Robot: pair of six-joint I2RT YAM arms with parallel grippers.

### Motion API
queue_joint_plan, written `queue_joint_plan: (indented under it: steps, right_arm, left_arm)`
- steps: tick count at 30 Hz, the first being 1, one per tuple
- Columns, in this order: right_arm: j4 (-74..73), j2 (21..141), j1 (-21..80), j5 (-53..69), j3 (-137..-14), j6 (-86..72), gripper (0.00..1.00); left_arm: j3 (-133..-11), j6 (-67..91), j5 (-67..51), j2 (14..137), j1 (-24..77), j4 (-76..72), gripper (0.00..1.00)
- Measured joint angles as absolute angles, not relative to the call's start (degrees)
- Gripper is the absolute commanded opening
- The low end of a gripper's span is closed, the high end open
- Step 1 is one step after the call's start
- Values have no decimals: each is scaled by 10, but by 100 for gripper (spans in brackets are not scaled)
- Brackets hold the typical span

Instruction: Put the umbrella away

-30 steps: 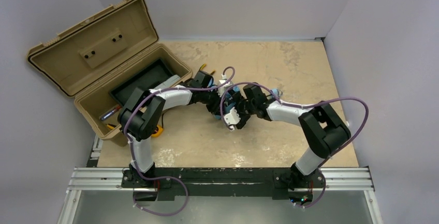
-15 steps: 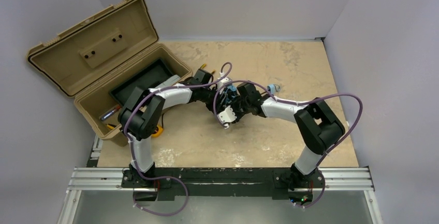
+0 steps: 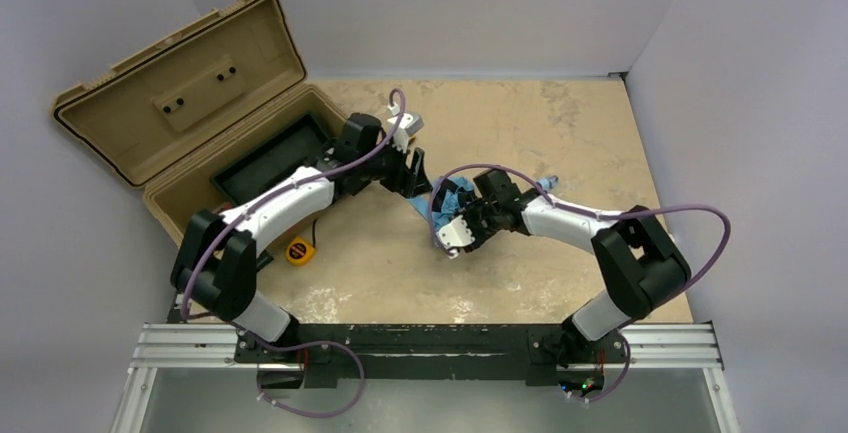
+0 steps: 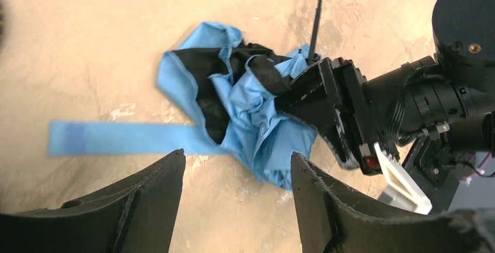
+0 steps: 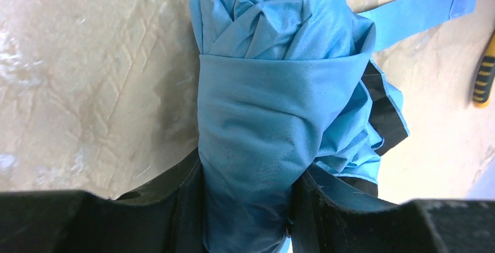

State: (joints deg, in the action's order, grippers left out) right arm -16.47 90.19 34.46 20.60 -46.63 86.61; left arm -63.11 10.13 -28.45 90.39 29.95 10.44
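The umbrella [image 3: 450, 196] lies mid-table as a crumpled sky-blue bundle [image 4: 251, 110] with black lining showing. Its thin black shaft [image 4: 316, 13] runs away from the bundle toward the small blue handle [image 3: 545, 185]. A flat blue strap [image 4: 117, 138] trails from the bundle across the table. My right gripper [image 5: 248, 197] is shut on the rolled fabric [image 5: 274, 89], which fills the space between its fingers. My left gripper [image 4: 237, 156] hovers just short of the bundle, open, with only bare tabletop between its fingers. From above, the left gripper [image 3: 413, 171] is between the toolbox and the umbrella.
An open tan toolbox [image 3: 200, 63] stands at the back left with a black tray [image 3: 275, 148] inside. A yellow tape measure [image 3: 297, 250] lies in front of it beside the left arm. A yellow-and-black tool [image 5: 483, 69] shows at the right wrist view's edge.
My left gripper opened, let go of the umbrella and drew back toward the toolbox. My right gripper closed on the bundle and stays on it.
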Motion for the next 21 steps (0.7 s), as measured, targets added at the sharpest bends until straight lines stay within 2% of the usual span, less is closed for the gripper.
queue_joint_plan:
  steps: [5, 9, 15, 21]
  right_arm:
    - [-186, 868, 321, 218, -442, 853, 2]
    - [-202, 837, 316, 222, -419, 841, 2]
    - [-218, 811, 315, 232, -402, 834, 2]
    - [-213, 769, 316, 245, -367, 835, 0]
  left_arm:
    - [-571, 181, -222, 836, 305, 104, 61]
    - [-496, 271, -172, 828, 339, 100, 61]
    - [-481, 406, -104, 898, 400, 108, 62]
    - [-538, 524, -60, 981, 414, 99, 61]
